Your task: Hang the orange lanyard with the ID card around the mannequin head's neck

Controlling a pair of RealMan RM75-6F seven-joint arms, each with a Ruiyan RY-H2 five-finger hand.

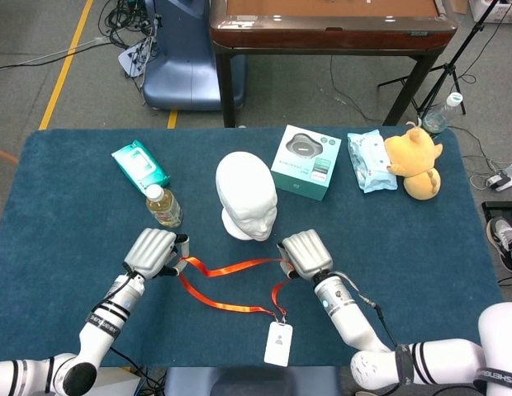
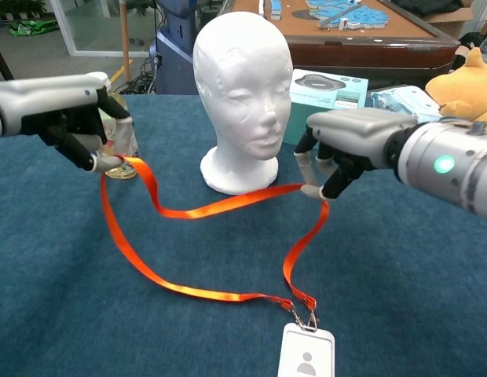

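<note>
A flat, glossy orange lanyard [image 2: 198,208] of woven ribbon is held up over a tabletop [image 1: 66,214] covered in dark blue, napped cloth. Its loop is stretched roughly from nine o'clock to three o'clock just in front of the head [image 2: 243,94], a smooth, matte white foam form that stands upright on its flared neck base and faces six o'clock. The upper strand sags between the two hands, and the lower strand droops to the cloth and runs toward five o'clock, where a small metal clip joins it to the card [image 2: 305,362], a white rounded rectangle lying flat near the six o'clock edge with its long axis running from twelve to six.

The left hand [image 2: 71,118], grey-shelled with dark fingers [image 2: 110,162], is seen at nine o'clock of the head; its fingers are clamped on the ribbon's left end. The right hand [image 2: 349,149], at four o'clock of the head, has its fingers pinched on the ribbon's right bend.

A clear plastic bottle [image 1: 163,205] of yellowish liquid stands at nine o'clock of the head. A teal box [image 1: 305,162] sits at two o'clock, with a soft blue packet [image 1: 370,161] and a plush yellow toy [image 1: 417,161] beyond it. A green packet [image 1: 140,163] lies at ten o'clock.
</note>
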